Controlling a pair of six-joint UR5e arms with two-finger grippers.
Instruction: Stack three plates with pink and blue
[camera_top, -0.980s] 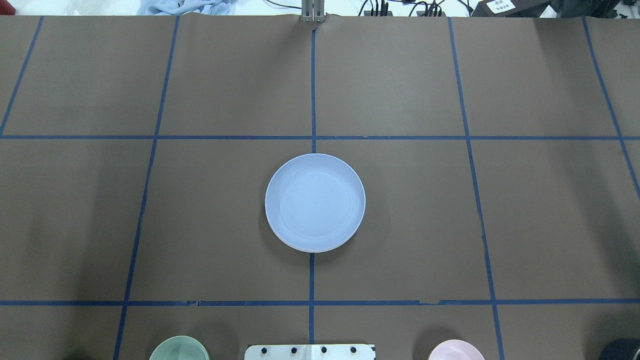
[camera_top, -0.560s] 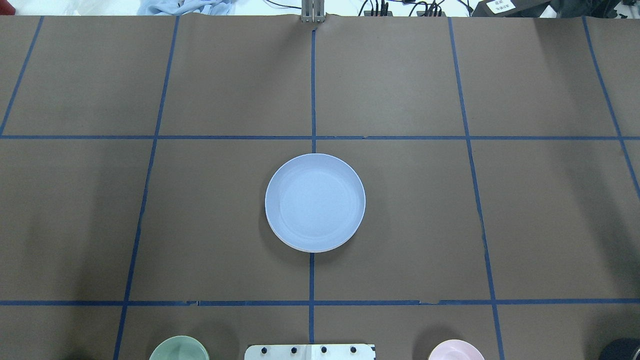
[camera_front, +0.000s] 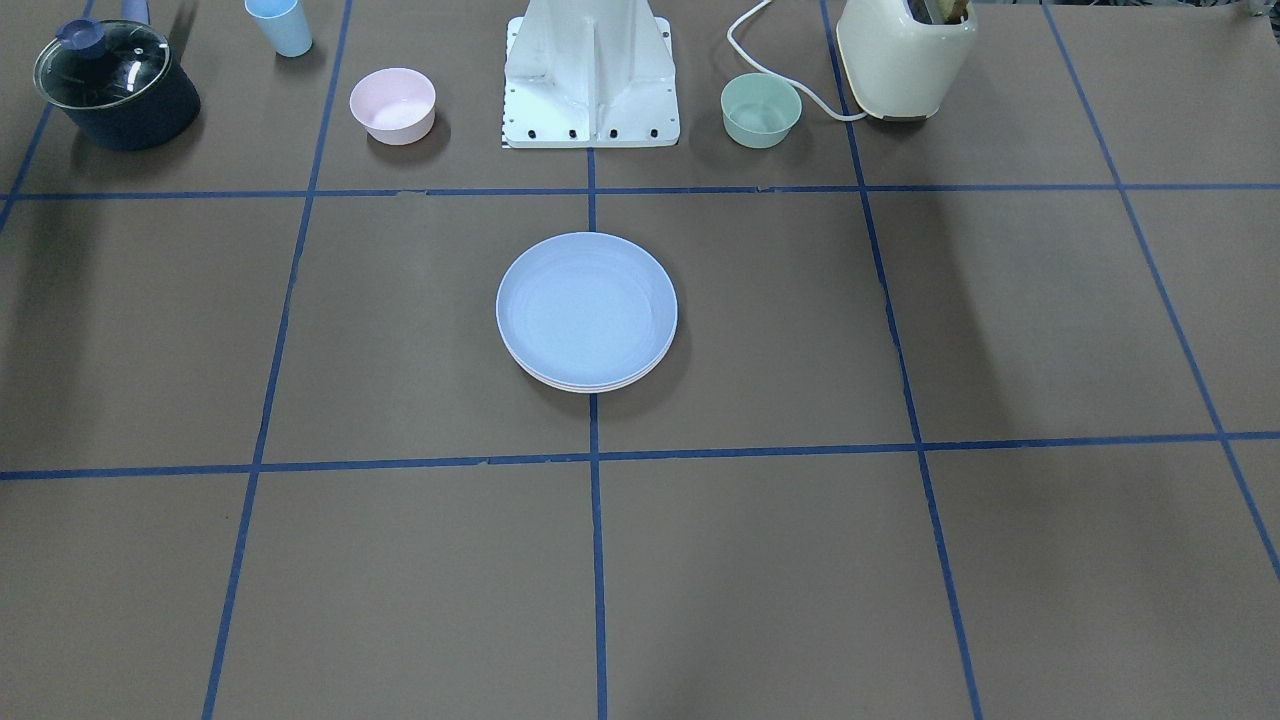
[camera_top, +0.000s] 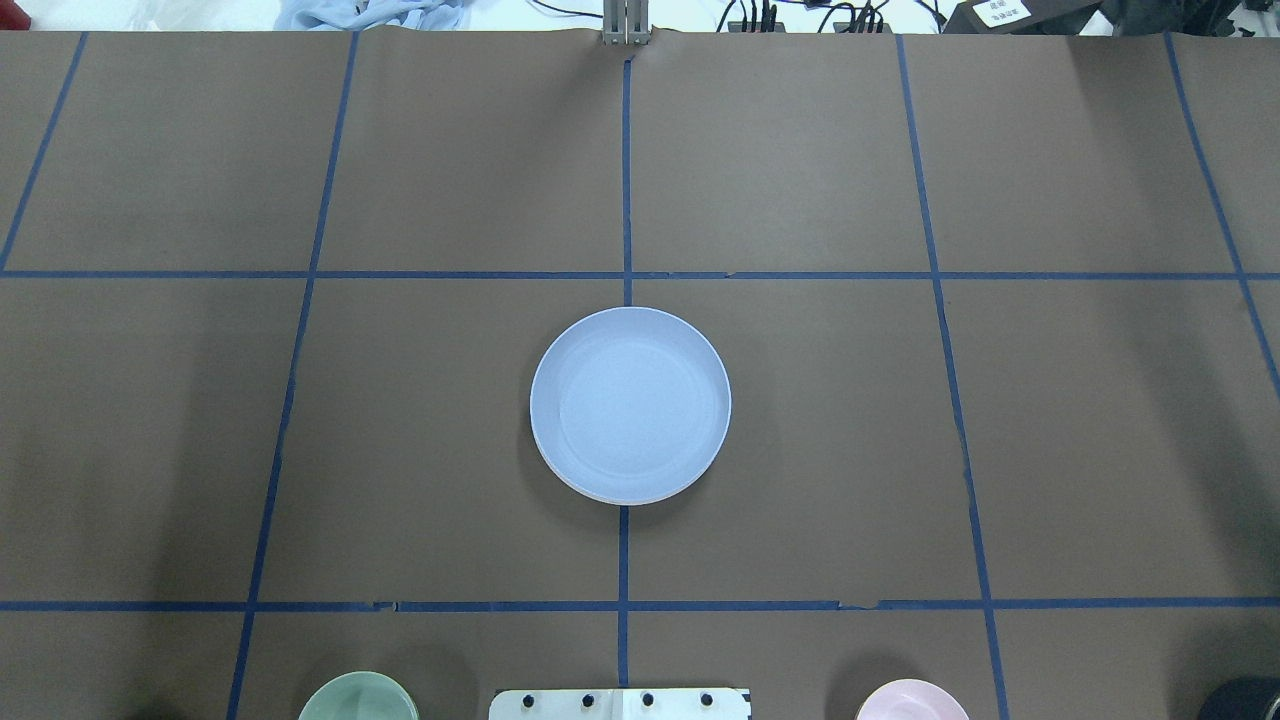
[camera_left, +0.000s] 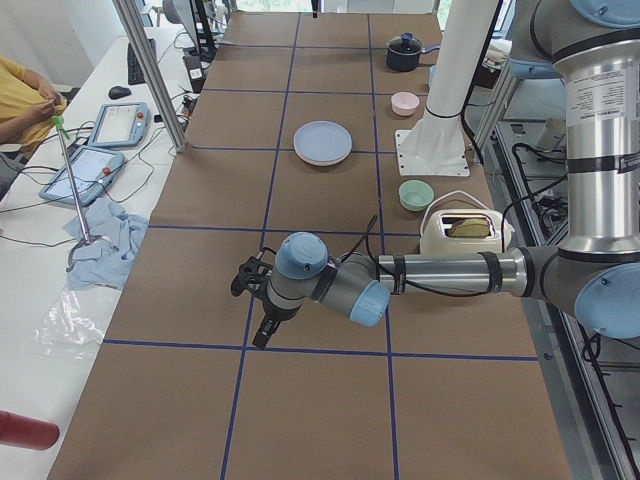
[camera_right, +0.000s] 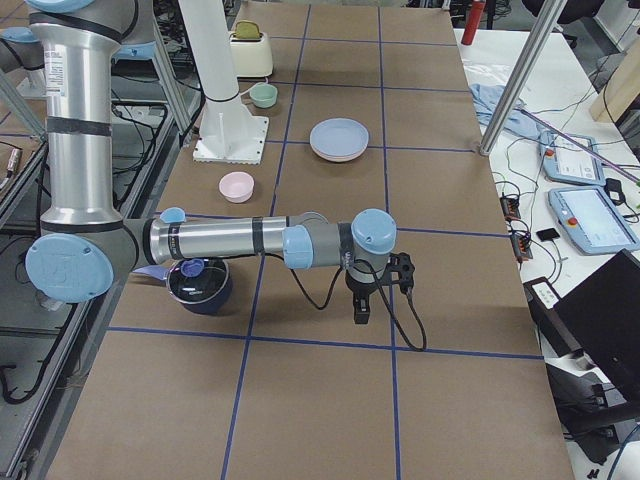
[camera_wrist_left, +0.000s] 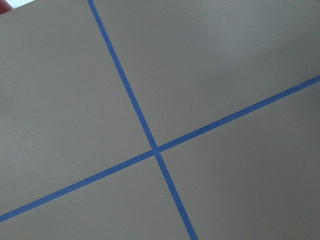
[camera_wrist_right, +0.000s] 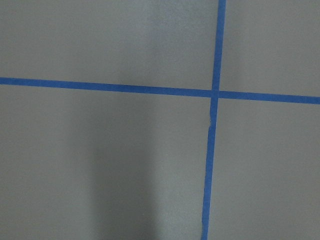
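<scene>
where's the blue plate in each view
front-facing: blue plate at centre, below white base
overhead: blue plate at centre, above white base
exterior left: blue plate upper middle, left of white base
exterior right: blue plate upper middle, right of white base
wrists: not in view
shared landmark: white base

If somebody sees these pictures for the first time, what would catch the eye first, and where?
First, the light blue plate in the middle of the brown table, lying over a blue tape line, with pale rims of other plates showing beneath it. Next, the left tool and the right tool, each stretched out low over one end of the table, pointing down, far from the plates.
</scene>
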